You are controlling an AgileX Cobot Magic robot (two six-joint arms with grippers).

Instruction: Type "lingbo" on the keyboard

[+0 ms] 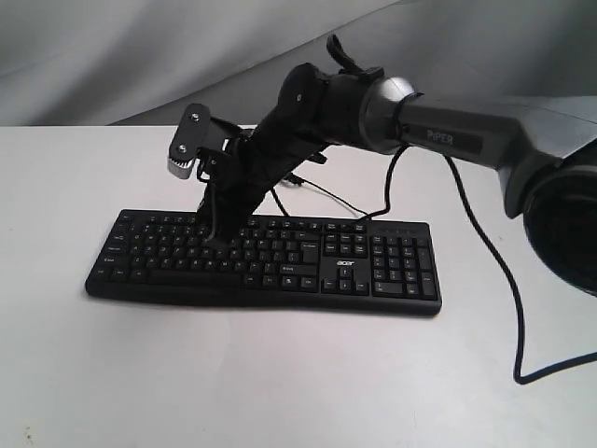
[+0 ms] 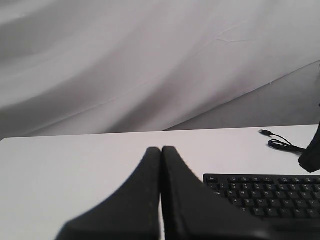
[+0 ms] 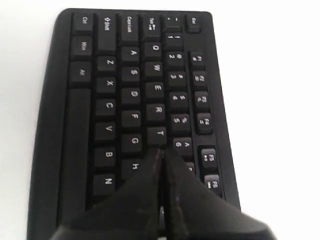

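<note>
Counter (image 1: 280,392): white, with a pale cloth backdrop (image 1: 140,56) behind it.

Keyboard (image 1: 270,261): one, black, flat on the middle of the counter with its long side across the exterior view and the number pad on that view's right. The "acer" logo is readable; the key legends are too small to read there.

USB cable (image 1: 322,191): one, thin and black. It runs over the counter behind the keyboard, and in the left wrist view its plug end (image 2: 265,132) lies on the bare counter.

Right arm (image 1: 448,135): one, marked "PIPER". It comes in from the right, crosses above the number pad and letter block, and hides part of the keyboard's back rows. A thicker black cable (image 1: 494,271) hangs from it and loops down to the counter on the right.

Right gripper (image 3: 162,151): fingers pressed together with nothing between them. The tips are down at the letter keys just past T, beside G and H, and the next key in T's row is covered. Contact with a key: cannot tell.

Left gripper (image 2: 161,148): fingers likewise pressed together and empty. It sits over bare counter off the keyboard's Esc-corner end, apart from the keyboard. It is not seen in the exterior view, and it is well above the counter.

A dark shape at the edge of the left wrist view is cut off.
</note>
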